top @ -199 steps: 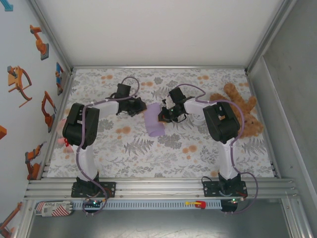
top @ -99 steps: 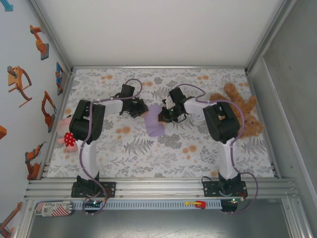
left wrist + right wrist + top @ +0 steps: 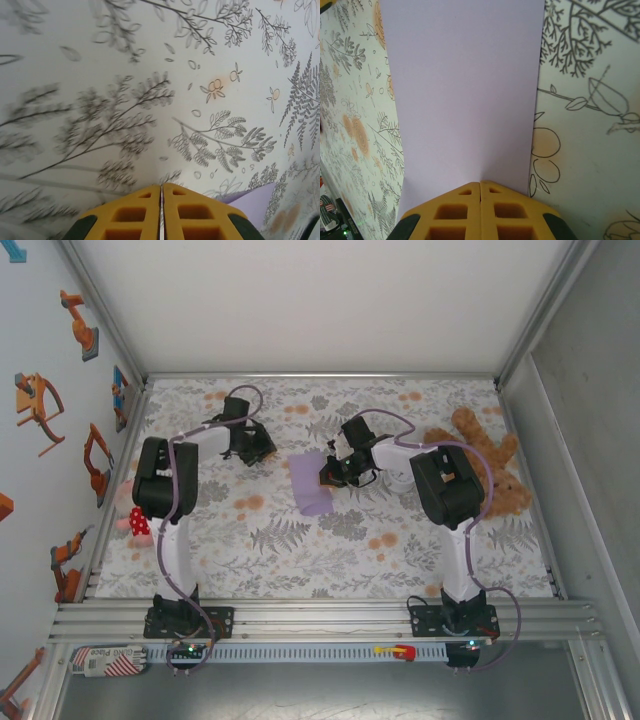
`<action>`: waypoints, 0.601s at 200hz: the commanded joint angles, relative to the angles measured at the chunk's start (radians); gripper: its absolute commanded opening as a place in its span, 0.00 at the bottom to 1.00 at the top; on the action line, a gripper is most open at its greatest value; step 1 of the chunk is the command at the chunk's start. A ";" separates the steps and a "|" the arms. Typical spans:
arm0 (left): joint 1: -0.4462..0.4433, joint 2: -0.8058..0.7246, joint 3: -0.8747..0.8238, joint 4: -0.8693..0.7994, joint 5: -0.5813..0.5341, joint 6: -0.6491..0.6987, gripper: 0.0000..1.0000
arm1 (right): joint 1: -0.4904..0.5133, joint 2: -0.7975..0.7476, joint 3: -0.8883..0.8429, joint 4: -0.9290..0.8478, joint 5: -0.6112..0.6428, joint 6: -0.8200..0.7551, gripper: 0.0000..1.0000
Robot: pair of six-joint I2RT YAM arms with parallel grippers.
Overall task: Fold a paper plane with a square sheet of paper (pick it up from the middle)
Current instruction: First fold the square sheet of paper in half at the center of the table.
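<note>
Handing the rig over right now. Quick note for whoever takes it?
Slightly open and empty: left end effector, over the tablecloth, left of the sheet, not touching it.
Shut on the square sheet of paper, at one edge: right end effector.
Sheet is mid-table; teddy bear at the right edge.
Done: sheet gripped. To do: every fold; no crease visible, no plane yet.

We find the square sheet of paper [image 3: 310,483] near the middle of the tabletop [image 3: 300,560], a little toward the far edge, with the right claw [image 3: 330,473] at the sheet's right edge. The left claw [image 3: 255,447] sits apart to the sheet's left, nearer the far left corner. A teddy bear [image 3: 490,475] lies by the right edge and a small toy [image 3: 133,522] by the left edge.
</note>
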 commanded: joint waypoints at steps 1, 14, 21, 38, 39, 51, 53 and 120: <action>-0.030 -0.142 -0.047 -0.067 0.039 0.026 0.11 | -0.040 0.113 -0.091 -0.207 0.283 -0.033 0.00; -0.061 -0.195 -0.111 -0.037 0.071 -0.003 0.11 | -0.040 0.115 -0.091 -0.206 0.282 -0.032 0.00; -0.088 -0.216 -0.146 -0.016 0.087 -0.022 0.11 | -0.040 0.114 -0.090 -0.206 0.281 -0.032 0.00; -0.155 -0.244 -0.212 0.013 0.107 -0.070 0.10 | -0.040 0.117 -0.091 -0.206 0.282 -0.030 0.00; -0.160 -0.245 -0.216 0.014 0.108 -0.071 0.10 | -0.040 0.117 -0.091 -0.206 0.282 -0.030 0.00; -0.204 -0.250 -0.247 0.031 0.117 -0.105 0.10 | -0.040 0.116 -0.094 -0.205 0.282 -0.028 0.00; -0.211 -0.249 -0.249 0.034 0.119 -0.109 0.10 | -0.040 0.115 -0.094 -0.205 0.282 -0.029 0.00; -0.276 -0.146 -0.217 -0.012 0.118 -0.111 0.06 | -0.040 0.121 -0.091 -0.202 0.274 -0.023 0.00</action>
